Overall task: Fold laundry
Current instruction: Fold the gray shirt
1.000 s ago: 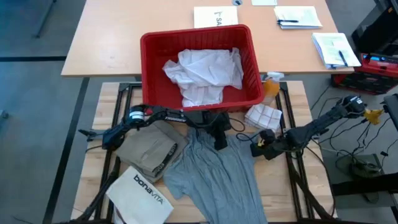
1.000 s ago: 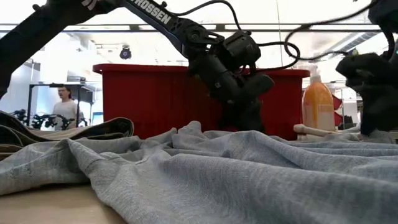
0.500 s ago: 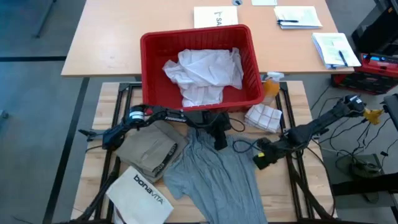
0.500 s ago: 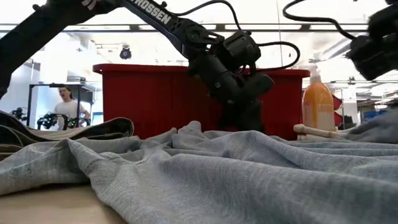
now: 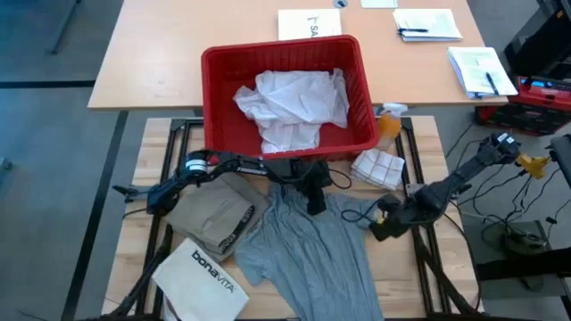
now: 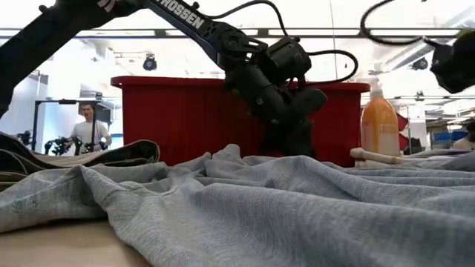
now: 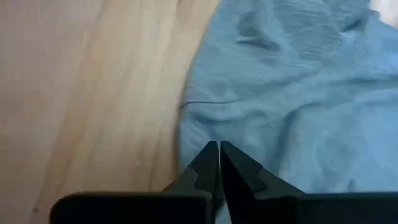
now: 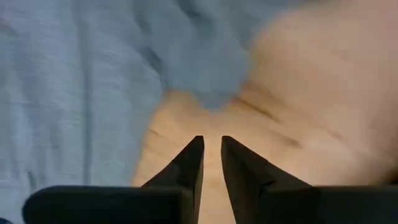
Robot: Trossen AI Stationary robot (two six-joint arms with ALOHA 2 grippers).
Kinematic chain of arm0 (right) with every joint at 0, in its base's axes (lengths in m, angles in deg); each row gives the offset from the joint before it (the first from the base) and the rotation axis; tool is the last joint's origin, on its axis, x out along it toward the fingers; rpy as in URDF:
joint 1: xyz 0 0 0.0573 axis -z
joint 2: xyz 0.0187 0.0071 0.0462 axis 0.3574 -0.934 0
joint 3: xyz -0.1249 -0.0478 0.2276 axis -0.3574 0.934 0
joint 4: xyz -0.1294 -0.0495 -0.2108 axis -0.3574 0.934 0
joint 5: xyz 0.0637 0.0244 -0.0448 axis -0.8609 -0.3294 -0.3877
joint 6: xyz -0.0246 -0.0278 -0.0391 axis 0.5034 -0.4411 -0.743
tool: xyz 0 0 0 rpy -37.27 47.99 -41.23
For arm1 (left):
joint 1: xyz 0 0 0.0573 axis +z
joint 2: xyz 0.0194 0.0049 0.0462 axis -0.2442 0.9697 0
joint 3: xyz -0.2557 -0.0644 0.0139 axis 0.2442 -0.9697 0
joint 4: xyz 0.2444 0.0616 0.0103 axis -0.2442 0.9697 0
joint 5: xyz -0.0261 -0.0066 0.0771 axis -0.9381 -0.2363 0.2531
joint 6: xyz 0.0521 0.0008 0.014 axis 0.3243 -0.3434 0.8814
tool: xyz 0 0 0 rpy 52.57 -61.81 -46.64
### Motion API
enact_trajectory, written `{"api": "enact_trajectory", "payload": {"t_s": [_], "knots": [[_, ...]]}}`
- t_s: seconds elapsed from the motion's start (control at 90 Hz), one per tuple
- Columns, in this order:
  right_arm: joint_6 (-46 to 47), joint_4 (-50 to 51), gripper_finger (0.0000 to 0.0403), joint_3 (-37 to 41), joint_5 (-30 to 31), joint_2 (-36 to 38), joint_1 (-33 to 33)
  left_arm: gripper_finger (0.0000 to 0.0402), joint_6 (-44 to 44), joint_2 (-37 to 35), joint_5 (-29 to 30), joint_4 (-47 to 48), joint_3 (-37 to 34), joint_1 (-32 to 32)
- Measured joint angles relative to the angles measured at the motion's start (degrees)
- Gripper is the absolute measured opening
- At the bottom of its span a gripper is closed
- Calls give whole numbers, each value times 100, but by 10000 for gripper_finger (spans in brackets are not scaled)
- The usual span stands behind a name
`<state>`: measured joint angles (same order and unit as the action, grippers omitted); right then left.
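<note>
The grey T-shirt lies spread and rumpled on the near table. My left gripper is shut at the shirt's far end, in front of the red basket. My right gripper hangs slightly open above bare wood, just off the shirt's right edge, with nothing between its fingers. The khaki-tan piece lies folded left of the T-shirt. A white shirt sits crumpled in the basket. My left gripper meets the grey T-shirt at the edge of its far end, coming from above with its fingers pointing down. The shut fingers hide the place of contact. The shirt narrows toward the gripper, and the rest of it lies on the table.
The stiff white "bonavita" bag lies at the near left. An orange spray bottle and a white checked cloth are right of the basket. Papers lie on the far table. A person stands in the room behind.
My right gripper has risen from the T-shirt's right side and gone a little toward the near and right edges. The shirt's right part rose beside it, then sank back.
</note>
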<state>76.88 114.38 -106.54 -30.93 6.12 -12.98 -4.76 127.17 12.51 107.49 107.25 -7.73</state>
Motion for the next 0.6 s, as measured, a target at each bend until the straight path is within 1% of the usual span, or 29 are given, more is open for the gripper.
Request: {"api": "enact_trajectory", "payload": {"t_s": [0.1,0.189,0.289,0.367,0.422,0.478,0.544,0.6], "knots": [[-26,-596,107,416,40,5,-53,0,-2,0,-149,35,0,-117],[21,-822,171,609,85,11,-143,0,-2,-69,-264,193,-8,-259],[230,-668,239,637,583,51,-382,0,194,-279,-164,285,-11,-515],[479,-589,276,637,981,51,-603,0,411,-474,-16,294,-6,-751],[604,-543,290,688,1031,47,-720,0,470,-507,34,265,12,-902],[697,-634,294,785,1031,-2,-807,0,379,-501,83,289,3,-1003],[820,-913,285,992,1132,-21,-883,0,57,-474,324,92,-54,-1079],[763,-1205,268,1135,1281,-5,-914,0,-121,-474,441,-147,-110,-1123]]}}
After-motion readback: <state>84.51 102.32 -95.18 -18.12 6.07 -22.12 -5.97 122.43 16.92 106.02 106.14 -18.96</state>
